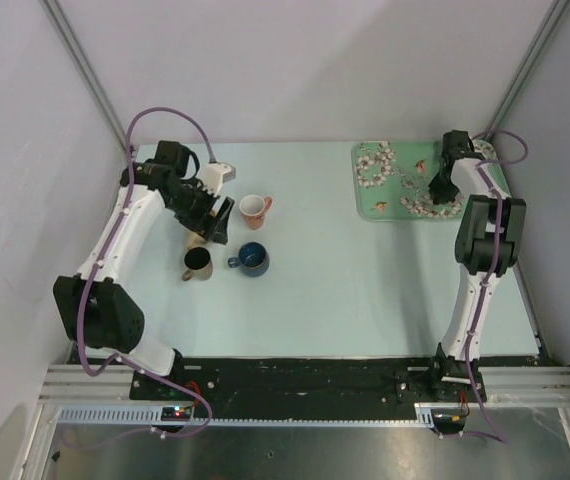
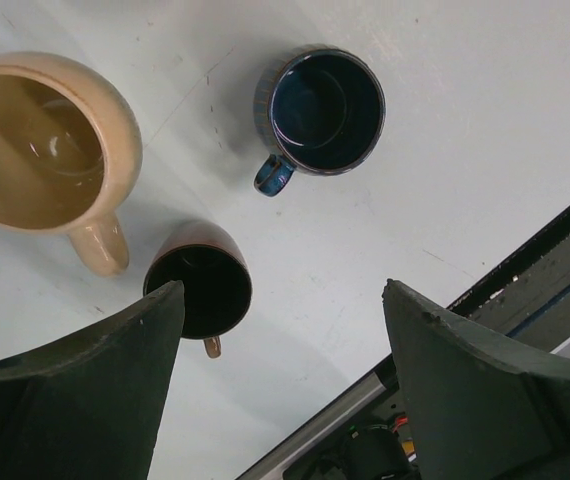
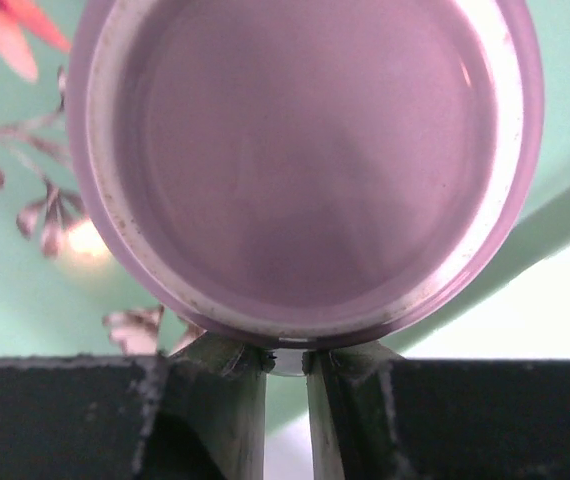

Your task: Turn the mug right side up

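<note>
A lilac mug fills the right wrist view as a round face with a pale, speckled ring; I cannot tell whether this is its base or its mouth. It stands over the green flowered tray. My right gripper is shut on a small pale part at the mug's near edge. In the top view the right gripper is over the tray and hides the mug. My left gripper is open and empty, above a group of upright mugs.
A tan mug, a dark brown mug and a blue mug stand upright under the left gripper. A pink mug stands just right of it. The table's front rail is close.
</note>
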Robot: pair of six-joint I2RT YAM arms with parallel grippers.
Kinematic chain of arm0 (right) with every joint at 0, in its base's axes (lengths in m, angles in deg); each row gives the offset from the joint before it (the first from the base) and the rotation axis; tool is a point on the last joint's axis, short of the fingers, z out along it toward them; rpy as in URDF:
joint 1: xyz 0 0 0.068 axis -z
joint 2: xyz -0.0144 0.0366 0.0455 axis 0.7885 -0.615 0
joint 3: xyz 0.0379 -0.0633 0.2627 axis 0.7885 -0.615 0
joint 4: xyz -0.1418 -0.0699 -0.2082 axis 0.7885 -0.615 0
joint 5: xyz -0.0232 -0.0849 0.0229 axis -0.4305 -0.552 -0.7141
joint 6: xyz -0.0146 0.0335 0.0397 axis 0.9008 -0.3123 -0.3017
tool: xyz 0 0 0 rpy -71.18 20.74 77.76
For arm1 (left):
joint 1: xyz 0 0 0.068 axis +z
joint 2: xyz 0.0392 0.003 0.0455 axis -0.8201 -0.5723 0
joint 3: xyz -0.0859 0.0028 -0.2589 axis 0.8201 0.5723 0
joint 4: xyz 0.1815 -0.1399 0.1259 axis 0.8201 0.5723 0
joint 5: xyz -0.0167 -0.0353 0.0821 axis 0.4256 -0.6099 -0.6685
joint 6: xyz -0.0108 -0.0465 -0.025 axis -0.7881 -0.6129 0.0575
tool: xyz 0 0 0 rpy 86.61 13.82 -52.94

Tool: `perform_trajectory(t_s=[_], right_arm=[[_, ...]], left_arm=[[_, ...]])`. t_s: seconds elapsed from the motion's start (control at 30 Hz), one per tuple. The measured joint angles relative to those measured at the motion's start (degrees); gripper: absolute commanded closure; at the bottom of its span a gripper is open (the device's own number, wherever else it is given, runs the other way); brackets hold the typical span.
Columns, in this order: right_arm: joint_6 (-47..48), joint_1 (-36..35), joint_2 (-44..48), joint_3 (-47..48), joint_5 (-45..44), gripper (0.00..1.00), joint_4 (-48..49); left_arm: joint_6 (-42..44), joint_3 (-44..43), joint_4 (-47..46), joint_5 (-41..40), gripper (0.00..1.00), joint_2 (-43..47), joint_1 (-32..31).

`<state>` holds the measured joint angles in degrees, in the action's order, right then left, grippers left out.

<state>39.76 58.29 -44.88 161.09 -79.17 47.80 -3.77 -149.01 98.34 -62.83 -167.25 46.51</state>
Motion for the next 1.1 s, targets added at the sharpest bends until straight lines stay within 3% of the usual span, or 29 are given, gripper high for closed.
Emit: perform_trajectory(t_s=[0.4,0.57,0.87,1.1], right_arm=[[5.14,0.0,25.59,-20.7,19.65,1.0,12.59],[5.16,-2.01,30.99,-21.14,26.12,1.0,16.7],[0.79,-16.17,38.91,-20.37,40.72,1.0,24.06],[-5.88,-27.63,44.76,-17.42,46.56,1.0,36.11]], left_arm=[[-2.32,-7.78,0.35,4.74,0.14,-0.09,-0.52],[-6.23,-17.51,0.74,10.29,0.02,-2.47,-1.22],[-20.39,-43.69,-2.23,22.84,0.0,-9.64,-2.51],[-32.41,-47.82,-10.27,29.66,0.0,-9.55,-6.19]])
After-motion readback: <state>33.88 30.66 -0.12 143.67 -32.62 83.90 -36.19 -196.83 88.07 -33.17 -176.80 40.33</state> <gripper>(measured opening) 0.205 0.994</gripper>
